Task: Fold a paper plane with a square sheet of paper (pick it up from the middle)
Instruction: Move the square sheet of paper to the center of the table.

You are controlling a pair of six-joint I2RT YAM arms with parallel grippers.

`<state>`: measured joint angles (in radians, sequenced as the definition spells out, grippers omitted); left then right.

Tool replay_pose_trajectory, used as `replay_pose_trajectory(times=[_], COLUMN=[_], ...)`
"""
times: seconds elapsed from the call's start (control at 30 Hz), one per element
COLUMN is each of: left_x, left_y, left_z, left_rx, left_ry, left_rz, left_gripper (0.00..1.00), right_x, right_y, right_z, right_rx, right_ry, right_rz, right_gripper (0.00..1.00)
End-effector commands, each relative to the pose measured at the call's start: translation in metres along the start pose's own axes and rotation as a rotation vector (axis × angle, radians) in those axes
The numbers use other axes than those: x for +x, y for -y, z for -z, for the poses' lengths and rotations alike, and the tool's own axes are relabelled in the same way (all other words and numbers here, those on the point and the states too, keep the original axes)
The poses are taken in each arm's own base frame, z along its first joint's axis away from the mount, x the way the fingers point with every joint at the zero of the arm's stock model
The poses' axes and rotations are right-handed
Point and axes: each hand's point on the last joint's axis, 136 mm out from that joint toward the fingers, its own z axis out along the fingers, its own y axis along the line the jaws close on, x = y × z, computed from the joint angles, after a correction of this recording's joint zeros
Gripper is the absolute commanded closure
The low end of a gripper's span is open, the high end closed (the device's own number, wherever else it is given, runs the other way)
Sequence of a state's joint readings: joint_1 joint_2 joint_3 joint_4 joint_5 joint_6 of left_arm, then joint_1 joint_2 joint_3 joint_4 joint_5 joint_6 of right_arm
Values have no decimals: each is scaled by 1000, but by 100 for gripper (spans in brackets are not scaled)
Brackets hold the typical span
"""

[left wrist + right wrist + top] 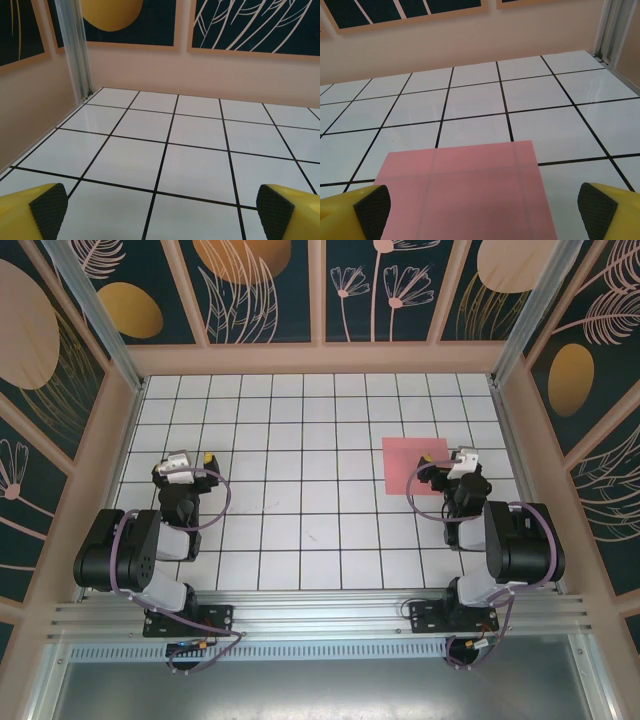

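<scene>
From the top camera I see the square sheet of paper [412, 464] lying flat on the right half of the tiled table [300, 530], its right side slipping under the right gripper [462, 460]. The left gripper [188, 462] sits well apart over bare tiles on the far left. Being square, the sheet has no long axis to speak of. Its edges run parallel to the grid lines and the walls. Bare tiles lie between its left edge and the table's middle, more between its far edge and the back wall [320, 358], and less toward the right wall. The left wrist camera gives me what the top one cannot: the left gripper [160, 210] is spread wide, yellow fingers with black pads [48, 205] at either bottom corner, nothing between them but white tile running to the corner post. On the right wrist camera the right gripper [485, 210] is likewise released and empty. The paper [470, 190] lies below it, reaching the left pad [372, 205] and stopping short of the right one, and grid lines show faintly through the pink.
</scene>
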<state>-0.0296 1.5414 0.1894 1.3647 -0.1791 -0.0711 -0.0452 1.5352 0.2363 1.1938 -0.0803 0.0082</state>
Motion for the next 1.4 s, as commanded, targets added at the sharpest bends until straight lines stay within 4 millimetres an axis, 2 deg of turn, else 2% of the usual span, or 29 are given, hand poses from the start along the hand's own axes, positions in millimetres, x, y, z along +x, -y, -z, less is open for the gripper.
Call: replay_pose_trajectory(times=[0.0,0.57,0.67,0.73,0.8,0.87,0.9,0.97,1.07,1.1,1.17,1.27,1.37], left_x=[-8,-9,-12,-20,-27,-33,-37,-47,-63,-64,-60,-67,-60], left_y=[2,2,3,-6,-13,-15,-17,-20,-16,-17,-16,15,51], left_z=[-4,-4,1,9,17,18,15,12,14,17,23,29,23], left_rx=[13,13,23,-18,-53,-71,-84,-117,-95,-104,-100,100,276], left_ry=[26,26,46,80,95,66,41,9,12,8,-13,-15,-137], left_rz=[0,0,0,24,40,62,85,160,342,438,596,690,768], left_gripper=[2,2,1,1,2,2,1,2,1,2,2,2,1], right_x=[-9,-10,-12,-20,-26,-24,-23,-22,-27,-27,-21,1,26], right_y=[-2,2,-1,-9,-2,22,25,6,-52,-71,-96,-118,-130], right_z=[1,0,0,1,-9,-18,-20,-25,-25,-22,-20,-22,-27], right_rx=[-19,4,0,-8,39,202,229,134,-163,-247,-327,-320,-295], right_ry=[41,41,45,40,-69,-217,-288,-406,-521,-543,-594,-689,-776], right_rz=[6,-3,10,37,-20,-105,-135,-225,-396,-447,-492,-480,-449], right_gripper=[1,1,1,1,1,1,1,1,1,2,4,4,11])
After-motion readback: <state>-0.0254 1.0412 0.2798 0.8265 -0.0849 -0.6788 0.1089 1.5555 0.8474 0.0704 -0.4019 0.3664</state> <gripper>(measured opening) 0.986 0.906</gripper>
